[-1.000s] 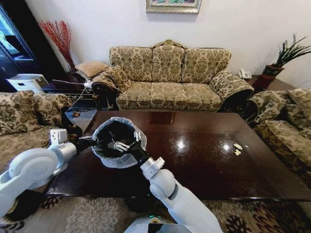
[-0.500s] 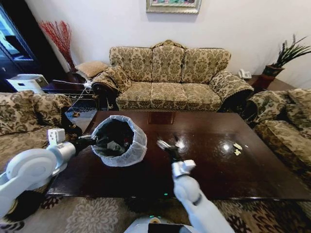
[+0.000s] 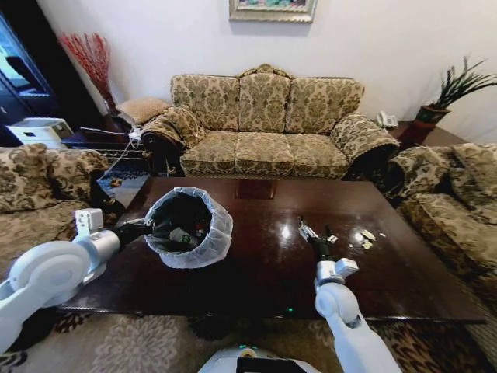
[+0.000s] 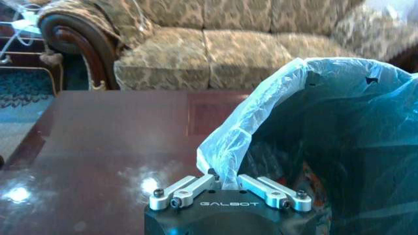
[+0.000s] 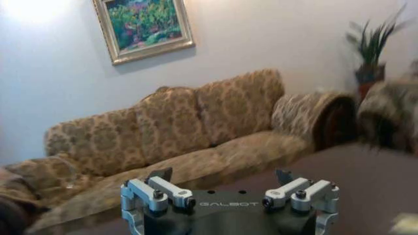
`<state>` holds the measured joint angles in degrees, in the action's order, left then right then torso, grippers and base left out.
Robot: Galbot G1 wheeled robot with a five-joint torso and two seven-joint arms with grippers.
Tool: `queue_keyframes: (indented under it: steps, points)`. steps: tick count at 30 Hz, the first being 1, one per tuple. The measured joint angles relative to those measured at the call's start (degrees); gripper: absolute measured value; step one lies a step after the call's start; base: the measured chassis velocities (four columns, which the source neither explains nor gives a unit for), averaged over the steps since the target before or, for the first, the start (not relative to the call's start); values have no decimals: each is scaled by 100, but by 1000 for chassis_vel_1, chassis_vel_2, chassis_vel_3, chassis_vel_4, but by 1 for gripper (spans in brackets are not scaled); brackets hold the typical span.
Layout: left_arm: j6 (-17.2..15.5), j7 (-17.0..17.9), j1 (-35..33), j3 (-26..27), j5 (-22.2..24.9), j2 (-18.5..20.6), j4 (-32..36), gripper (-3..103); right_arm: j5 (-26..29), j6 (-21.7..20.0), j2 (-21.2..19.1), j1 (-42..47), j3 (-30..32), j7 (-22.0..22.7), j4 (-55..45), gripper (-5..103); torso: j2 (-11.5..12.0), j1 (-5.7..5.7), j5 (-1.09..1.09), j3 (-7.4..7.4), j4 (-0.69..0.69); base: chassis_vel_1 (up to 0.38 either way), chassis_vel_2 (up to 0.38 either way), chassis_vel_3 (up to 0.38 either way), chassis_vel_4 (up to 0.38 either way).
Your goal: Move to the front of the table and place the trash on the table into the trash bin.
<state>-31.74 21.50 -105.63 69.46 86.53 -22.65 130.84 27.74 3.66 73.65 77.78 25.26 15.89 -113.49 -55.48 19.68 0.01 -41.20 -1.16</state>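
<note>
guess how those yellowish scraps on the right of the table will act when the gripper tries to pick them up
The yellowish scraps look small and flat, so probably very light and apt to slide on the glossy table. Lying so low, they may slip under the open right gripper fingers.

Three-seat sofa with gold-and-olive floral upholstery against white back wall. Framed painting above it. Matching armchair at left, another at right. Red dried branches in far left corner. Green potted plant on side table at far right. White telephone just beside sofa's right arm. Patterned rug on floor.
</note>
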Motion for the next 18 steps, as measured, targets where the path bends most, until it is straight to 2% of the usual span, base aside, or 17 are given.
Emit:
queue_keyframes:
  steps: [2, 4, 6, 8, 11, 13, 16, 18]
  points:
    - [-93, 35, -14, 34, 0, 74, -37, 0, -135, 52, -19, 12, 58, -33, 45, 100, 0, 0, -2, 0, 0, -332, -308, 291, 291]
    - [-301, 148, -45, 107, 0, 331, -194, 0, -678, 301, -64, 44, 225, -180, 245, 100, 0, 0, 3, 0, 1, -303, -312, 294, 290]
    - [-361, 196, -45, 136, 23, 525, -345, 0, -1107, 526, -71, 71, 358, -377, 389, 100, 0, 0, 2, 0, 2, -284, -291, 280, 292]
    - [-378, 225, -27, 148, 66, 627, -416, 0, -1231, 587, -75, 83, 420, -460, 439, 100, 0, 0, -1, 0, 1, -271, -260, 232, 240]
    - [-387, 247, 35, 154, 186, 886, -537, 0, -1149, 497, -158, 133, 546, -608, 523, 100, 0, 0, 9, 0, 2, -116, -135, 144, 106]
    - [-386, 249, 41, 153, 199, 917, -548, 0, -1127, 476, -180, 138, 579, -639, 560, 100, 0, 0, 9, 0, 3, -51, -79, 20, 9]
    - [-383, 254, 40, 117, 243, 988, -577, 0, -1039, 431, -312, 100, 763, -813, 945, 100, 0, 0, -9, 0, 2, 6, 17, -6, -10]
    - [-383, 263, 35, 102, 243, 994, -582, 0, -946, 404, -353, 61, 811, -852, 1093, 100, 0, 0, -11, 0, 0, 35, 51, -7, -20]
